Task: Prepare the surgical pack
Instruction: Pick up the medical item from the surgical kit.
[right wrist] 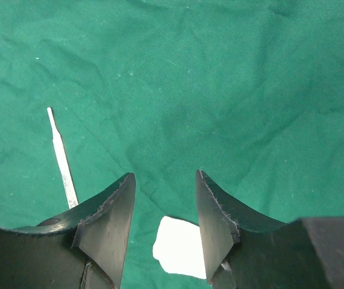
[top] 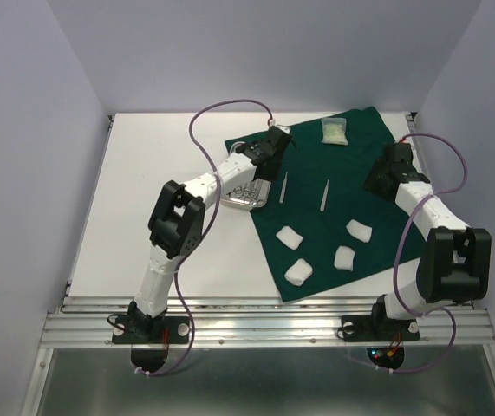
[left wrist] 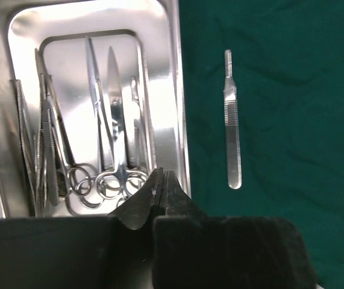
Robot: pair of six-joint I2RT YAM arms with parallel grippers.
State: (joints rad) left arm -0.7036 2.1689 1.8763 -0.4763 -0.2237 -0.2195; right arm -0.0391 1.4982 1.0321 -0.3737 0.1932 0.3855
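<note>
Left fingers point(left wrist: 161, 188): pressing together above the end of the small rectangular shiny steel tray point(left wrist: 175, 78) where the ring handles are lying; showing nothing between the tips, so impossible to tell whether nipping a ring.
Right fingers point(right wrist: 108, 223): standing spread and holding nothing, hanging over the dark green cloth drape point(right wrist: 220, 90), with one white gauze pad point(right wrist: 178, 247) showing in the gap beneath.
Already laid out: drape lying spread over the white surface point(top: 160, 173); four white gauze pads point(top: 289, 236) sitting apart on its near half; two slim steel handles point(top: 283, 187) lying side by side at mid-drape; pale packet point(top: 335, 131) resting by the far edge.
Tray position: sitting at the drape's left edge, just beside the nearer slim handle; overlap with the cloth not clear.
Waiting in the tray: several steel scissor-like forceps point(left wrist: 108, 120), lying lengthwise with tips pointing away from the left fingers.
Progress, judging from the layout: looking roughly midway, with the small items set out and the tray's instruments apparently yet to be dealt with.
Forceps relative to fingers: ring handles lying directly under and just left of the left fingertips; sitting well apart from the right fingers, across the drape.
</note>
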